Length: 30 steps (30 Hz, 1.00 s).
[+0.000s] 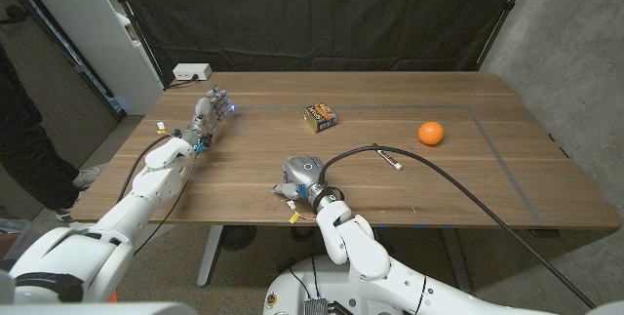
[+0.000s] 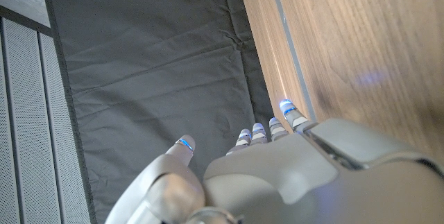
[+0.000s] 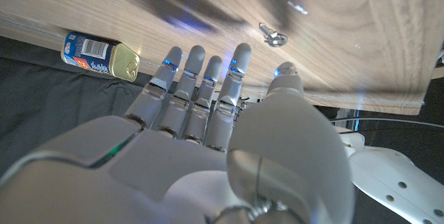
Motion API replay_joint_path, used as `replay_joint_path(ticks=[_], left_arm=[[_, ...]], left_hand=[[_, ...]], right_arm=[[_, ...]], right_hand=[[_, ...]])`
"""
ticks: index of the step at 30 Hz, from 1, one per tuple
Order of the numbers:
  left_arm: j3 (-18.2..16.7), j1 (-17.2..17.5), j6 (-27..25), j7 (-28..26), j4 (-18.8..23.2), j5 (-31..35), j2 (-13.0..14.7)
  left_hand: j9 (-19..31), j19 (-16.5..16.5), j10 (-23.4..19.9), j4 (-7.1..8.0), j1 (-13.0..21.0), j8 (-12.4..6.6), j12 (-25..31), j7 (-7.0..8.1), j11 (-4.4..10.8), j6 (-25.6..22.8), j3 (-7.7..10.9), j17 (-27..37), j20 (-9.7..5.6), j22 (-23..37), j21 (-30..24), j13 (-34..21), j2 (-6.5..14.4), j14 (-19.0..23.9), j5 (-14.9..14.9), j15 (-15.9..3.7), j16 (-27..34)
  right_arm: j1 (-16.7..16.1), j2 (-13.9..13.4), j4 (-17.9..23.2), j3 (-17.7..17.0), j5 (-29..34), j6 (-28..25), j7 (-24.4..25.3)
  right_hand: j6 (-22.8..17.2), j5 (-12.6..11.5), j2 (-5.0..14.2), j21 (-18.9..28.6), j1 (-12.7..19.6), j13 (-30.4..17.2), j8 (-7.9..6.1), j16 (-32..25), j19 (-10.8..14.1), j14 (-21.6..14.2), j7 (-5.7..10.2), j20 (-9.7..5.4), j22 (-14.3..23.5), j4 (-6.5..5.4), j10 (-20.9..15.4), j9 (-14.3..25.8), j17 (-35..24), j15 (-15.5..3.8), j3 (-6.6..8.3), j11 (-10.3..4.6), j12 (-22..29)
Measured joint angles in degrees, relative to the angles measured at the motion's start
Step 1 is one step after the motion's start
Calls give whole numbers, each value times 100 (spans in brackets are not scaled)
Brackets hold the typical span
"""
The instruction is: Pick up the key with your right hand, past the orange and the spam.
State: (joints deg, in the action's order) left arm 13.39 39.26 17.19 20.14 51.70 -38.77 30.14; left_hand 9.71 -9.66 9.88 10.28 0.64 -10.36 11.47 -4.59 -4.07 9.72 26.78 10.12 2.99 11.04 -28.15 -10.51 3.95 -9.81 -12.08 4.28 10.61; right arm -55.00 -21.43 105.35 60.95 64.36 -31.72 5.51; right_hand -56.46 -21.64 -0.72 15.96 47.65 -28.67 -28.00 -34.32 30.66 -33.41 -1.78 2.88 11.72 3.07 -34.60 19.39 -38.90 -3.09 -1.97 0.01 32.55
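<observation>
Right hand: sitting near the table's near edge at the middle; in the right wrist view its fingers are reaching out straight and slightly apart, gripping nothing.
Key: lying flat on the wood ahead of the right fingertips in the right wrist view, apart from them. In the head view a small pale object beside the black cable is sitting right of and beyond the hand; whether that is the key is too small to tell.
Black cable: crossing the table from the right hand's wrist toward the near right corner.
Spam: lying on its side beyond the right hand, near the table's middle.
Orange: resting well to the right of the spam, toward the far right.
Left hand: hovering over the far left of the table, fingers extended, holding nothing.
Table: bearing the key, the spam and the orange.
Progress: judged as early; no grasp is made and the key is not lifted.
Remaining: reaching to the key, closing the fingers on it, and raising it; the thin flat key is likely calling for a careful pinch.
</observation>
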Motion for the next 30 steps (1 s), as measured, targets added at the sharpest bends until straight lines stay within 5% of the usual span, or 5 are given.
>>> replay_joint_path(ticks=[13, 30], left_arm=[[19, -68, 27, -24, -94, 31, -55], [15, -17, 28, -135, 40, 36, -32]], left_hand=[[0, 0, 0, 0, 0, 0, 0, 0, 0, 0, 0, 0, 0, 0, 44, 0, 0, 0, 0, 0, 0], [0, 0, 0, -25, 0, 0, 0, 0, 0, 0, 25, 1, 0, 0, 44, 0, 0, 0, 0, 0, 0]], right_arm=[[-28, -28, 49, -48, -120, 184, 33], [-82, 13, -18, -30, -137, 200, -6]], right_hand=[[121, -133, 219, 0, 205, 53, 133, 128, 31, -8, -48, 30, -27, 57, 0, -159, 0, -8, 57, 0, 30], [27, -189, 218, 0, 206, 79, 178, 213, 30, -7, 45, 30, -27, 32, 45, -290, 0, -8, 33, 20, 29]])
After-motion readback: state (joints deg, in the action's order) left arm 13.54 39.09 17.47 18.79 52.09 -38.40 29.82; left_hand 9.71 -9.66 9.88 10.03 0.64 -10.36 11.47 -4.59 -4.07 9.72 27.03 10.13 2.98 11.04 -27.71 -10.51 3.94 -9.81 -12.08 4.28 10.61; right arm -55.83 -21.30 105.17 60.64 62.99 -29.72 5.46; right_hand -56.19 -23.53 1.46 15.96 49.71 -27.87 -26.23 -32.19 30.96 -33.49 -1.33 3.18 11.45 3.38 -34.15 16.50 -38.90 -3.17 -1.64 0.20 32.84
